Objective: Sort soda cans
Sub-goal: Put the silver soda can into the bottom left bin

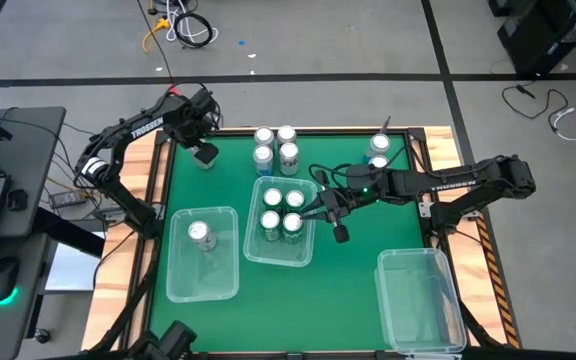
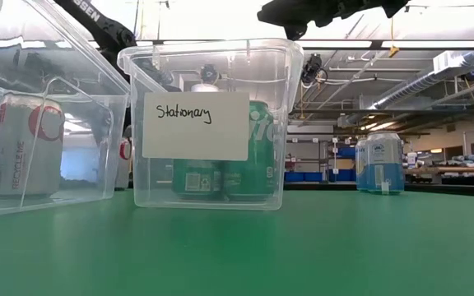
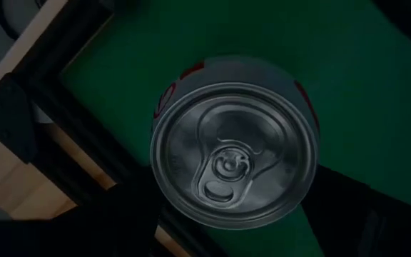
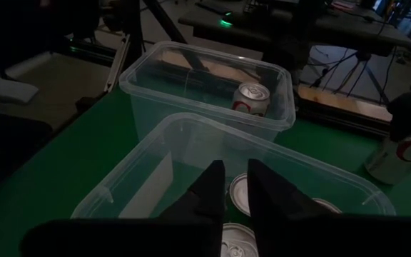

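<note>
The left tool (image 1: 205,153) is hanging spread wide directly over a white-sided aluminium can with red markings (image 3: 234,146), straddling it for a grasp. The right tool (image 4: 235,187), fingers nearly pressed together and pinching nothing, is hovering above green-sided cans (image 1: 282,211) grouped in the clear rectangular plastic bin (image 1: 306,255) just beneath it on the green tabletop (image 1: 348,290).

Three clear bins (image 1: 418,300) sit on the green table (image 1: 348,290).
</note>
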`<state>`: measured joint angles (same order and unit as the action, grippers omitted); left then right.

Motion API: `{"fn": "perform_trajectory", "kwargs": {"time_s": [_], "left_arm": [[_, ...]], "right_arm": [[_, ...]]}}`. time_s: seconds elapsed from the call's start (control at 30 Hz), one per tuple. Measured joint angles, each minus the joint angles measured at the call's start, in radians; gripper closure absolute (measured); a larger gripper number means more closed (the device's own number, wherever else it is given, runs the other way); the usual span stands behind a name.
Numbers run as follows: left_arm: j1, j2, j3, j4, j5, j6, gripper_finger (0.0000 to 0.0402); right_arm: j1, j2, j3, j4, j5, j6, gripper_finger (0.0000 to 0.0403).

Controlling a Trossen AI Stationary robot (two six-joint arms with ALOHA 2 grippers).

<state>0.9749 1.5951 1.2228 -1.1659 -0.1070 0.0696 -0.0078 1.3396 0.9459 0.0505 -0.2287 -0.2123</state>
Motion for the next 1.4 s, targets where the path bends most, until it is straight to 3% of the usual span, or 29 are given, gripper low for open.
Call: {"fn": "perform_trajectory", "kwargs": {"time_s": [0.3, 1.4], "left_arm": [[0.000, 0.006, 0.061, -0.018, 0.008, -0.010, 0.0096], [-0.002, 0.002, 0.064, -0.125, 0.018, 0.009, 0.0096]], "right_arm": [[0.000, 0.000, 0.000, 0.000, 0.000, 0.000, 0.0343], [0.000, 0.000, 0.000, -0.001, 0.000, 0.000, 0.0282]]}}
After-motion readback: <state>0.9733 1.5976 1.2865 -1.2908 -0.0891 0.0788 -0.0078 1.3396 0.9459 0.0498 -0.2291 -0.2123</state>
